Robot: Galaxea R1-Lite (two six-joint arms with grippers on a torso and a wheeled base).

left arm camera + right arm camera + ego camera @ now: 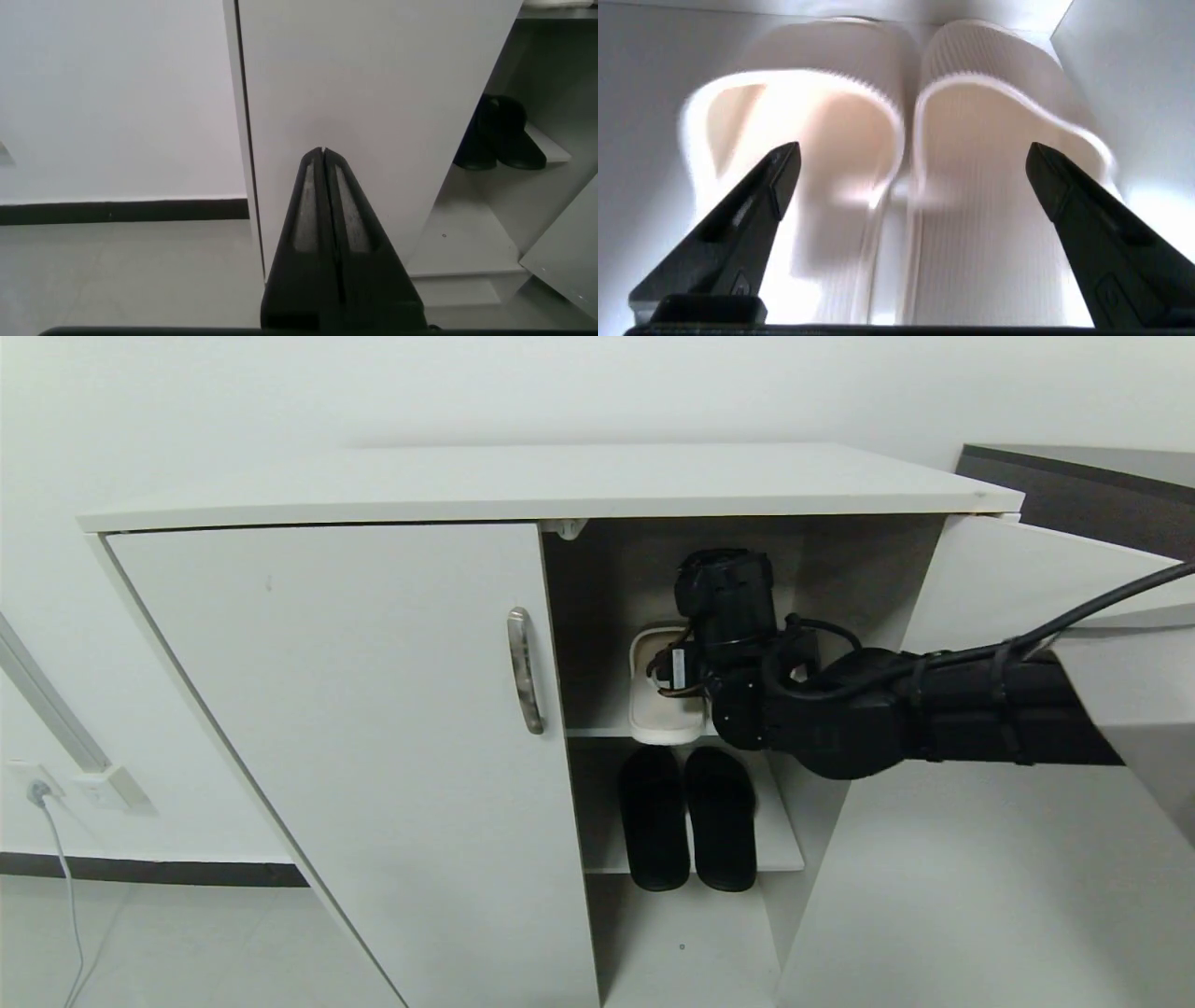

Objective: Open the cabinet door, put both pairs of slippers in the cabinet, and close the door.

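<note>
Wide-spread right gripper (912, 154), white slippers (990, 121) just ahead; soft, light, springy by the look, so pinch touching inner edges together.

White wall (187, 411) — dark baseboard (140, 870), pale floor (187, 943); socket (37, 791) with cable (69, 887) at left.
</note>
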